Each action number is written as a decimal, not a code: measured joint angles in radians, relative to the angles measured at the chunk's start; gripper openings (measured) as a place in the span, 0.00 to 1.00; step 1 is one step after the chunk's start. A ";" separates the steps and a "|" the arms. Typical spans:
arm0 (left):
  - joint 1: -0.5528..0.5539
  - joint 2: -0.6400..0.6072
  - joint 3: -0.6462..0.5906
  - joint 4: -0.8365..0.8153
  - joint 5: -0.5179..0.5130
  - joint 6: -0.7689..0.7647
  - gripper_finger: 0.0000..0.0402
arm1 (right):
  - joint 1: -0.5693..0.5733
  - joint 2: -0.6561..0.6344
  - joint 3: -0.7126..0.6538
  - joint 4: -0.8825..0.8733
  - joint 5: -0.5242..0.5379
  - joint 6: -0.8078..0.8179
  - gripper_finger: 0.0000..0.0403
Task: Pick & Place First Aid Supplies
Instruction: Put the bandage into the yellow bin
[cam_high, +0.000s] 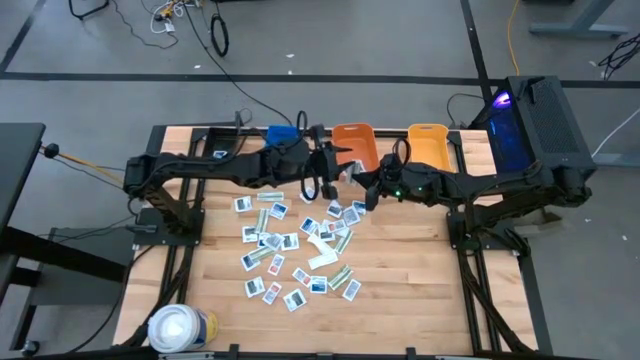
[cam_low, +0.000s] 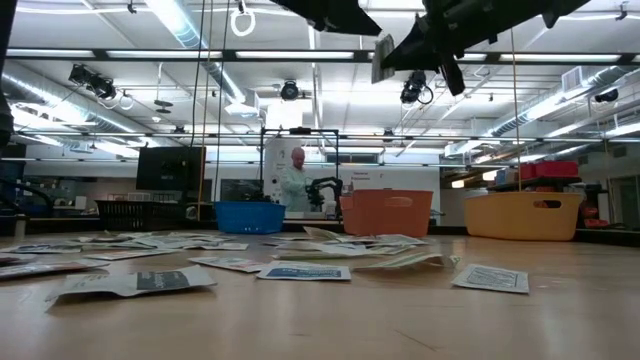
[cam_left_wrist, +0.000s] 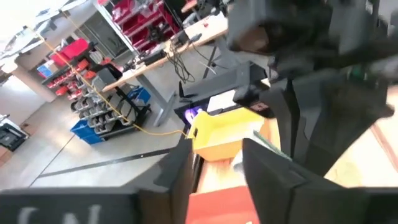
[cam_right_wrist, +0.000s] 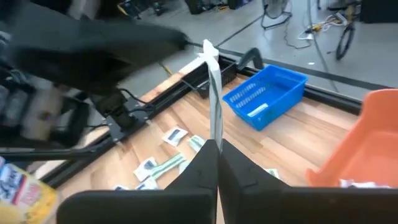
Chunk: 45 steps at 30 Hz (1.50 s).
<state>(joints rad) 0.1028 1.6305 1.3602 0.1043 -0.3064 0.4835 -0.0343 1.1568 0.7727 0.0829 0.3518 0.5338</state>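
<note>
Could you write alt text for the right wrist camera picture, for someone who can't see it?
The right tool is shut on a thin white packet that stands upright, edge-on, between its dark fingers. Beyond it lie a wooden table with scattered packets, a blue bin and part of an orange bin.

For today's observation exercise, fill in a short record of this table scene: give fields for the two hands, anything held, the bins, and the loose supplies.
left hand: raised above the table near the orange bin, fingers parted, nothing seen in them
right hand: shut on a thin white packet, held edge-on above the table
bins: blue bin, orange bin, yellow bin in a row along the far edge
loose supplies: scattered packets flat on the wooden table
other: white-lidded tub at the near left corner
</note>
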 joint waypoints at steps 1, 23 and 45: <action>0.000 -0.008 0.000 0.001 0.010 -0.001 0.41 | -0.005 0.000 0.000 -0.011 0.010 0.000 0.00; -0.012 -0.089 0.001 -0.026 0.022 -0.061 0.44 | -0.301 -0.026 0.000 -0.535 0.180 0.082 0.00; 0.122 -0.204 0.000 -0.319 0.250 -0.377 0.44 | -0.559 -0.036 0.000 -0.968 0.268 0.372 0.00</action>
<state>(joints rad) 0.2249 1.4265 1.3605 -0.2151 -0.0567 0.1063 -0.5934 1.1206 0.7731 -0.8848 0.6201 0.9053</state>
